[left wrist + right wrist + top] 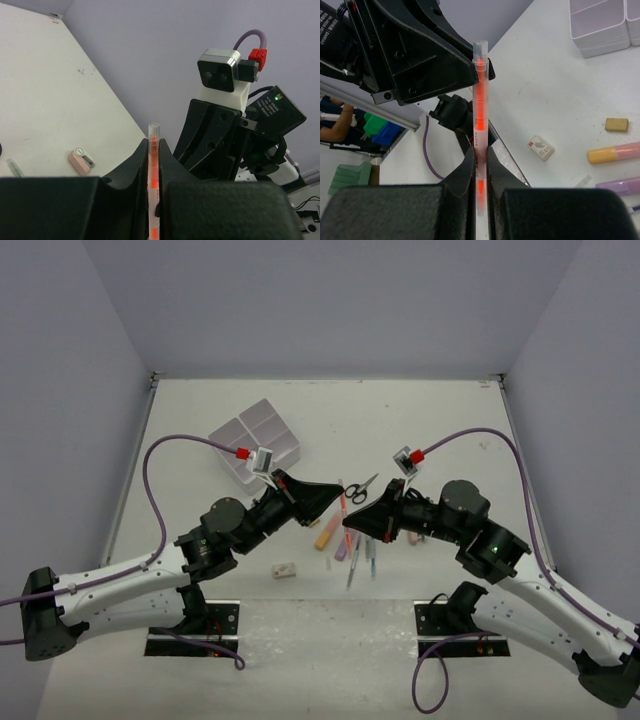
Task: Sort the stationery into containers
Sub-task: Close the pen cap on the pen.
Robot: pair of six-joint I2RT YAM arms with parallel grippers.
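A thin clear pen with an orange-red core hangs above the table, held from both sides. My left gripper is shut on one end of this pen, and my right gripper is shut on it further along. In the top view the two grippers meet tip to tip, left and right, over the pile of stationery. The containers sit at the back left. Black-handled scissors lie just behind the grippers.
An orange highlighter, a pink-purple highlighter and thin pens lie under the grippers. A white eraser lies near the left arm. A beige eraser and a small pink piece rest on the table.
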